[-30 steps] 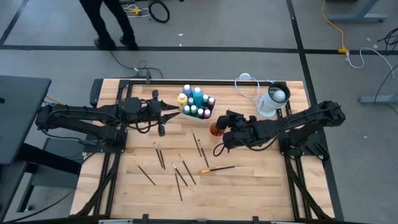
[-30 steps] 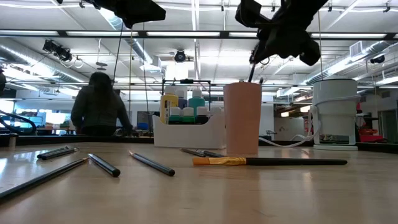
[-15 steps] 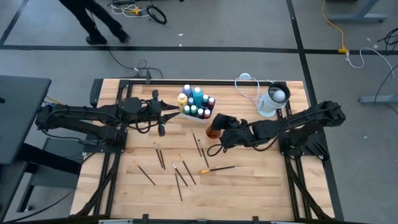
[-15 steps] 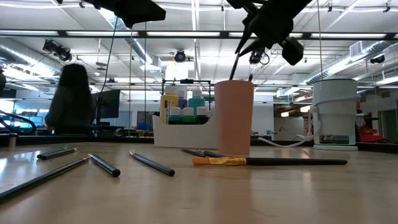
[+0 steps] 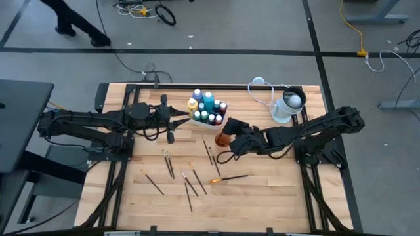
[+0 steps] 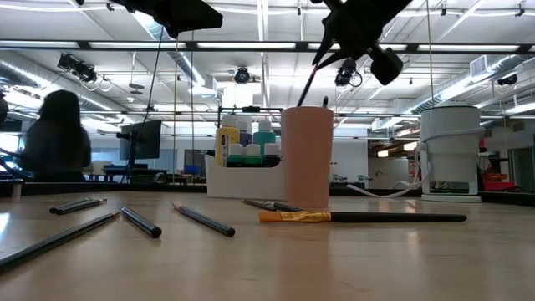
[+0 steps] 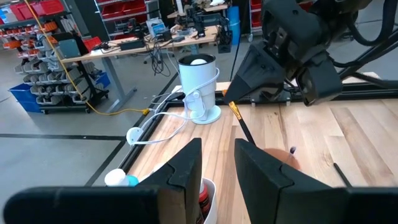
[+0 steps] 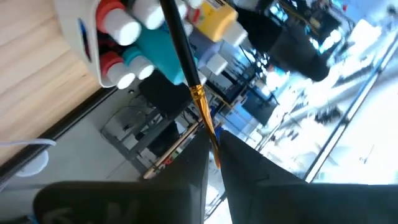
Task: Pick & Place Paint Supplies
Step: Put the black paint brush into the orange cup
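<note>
the right end effector (image 5: 231,131) hangs just over the pinkish cup (image 6: 307,155), its fingers nearly closed on a thin dark-handled brush (image 8: 189,81) pinched near the bristle end; the handle slants down into the cup mouth. the brush looks light, stiff and slim, easy to twist in a narrow pinch, so a hold close to the ferrule, as here, seems the surest place. the left end effector (image 5: 172,118) waits beside the white caddy (image 6: 251,179), fingers (image 7: 186,168) a small way apart and holding nothing.

the cup stands upright on the bench (image 5: 262,190), just beside the caddy; whether other brushes are already inside it i cannot tell. the caddy holds the white-capped paint bottles (image 5: 207,108), yellow, teal, blue and red among them, packed upright. the other brushes (image 5: 187,180) lie scattered flat on the bench in front, two slim dark ones nearest the cup. a white round container (image 5: 289,105) with a cable stands well apart at the back.
</note>
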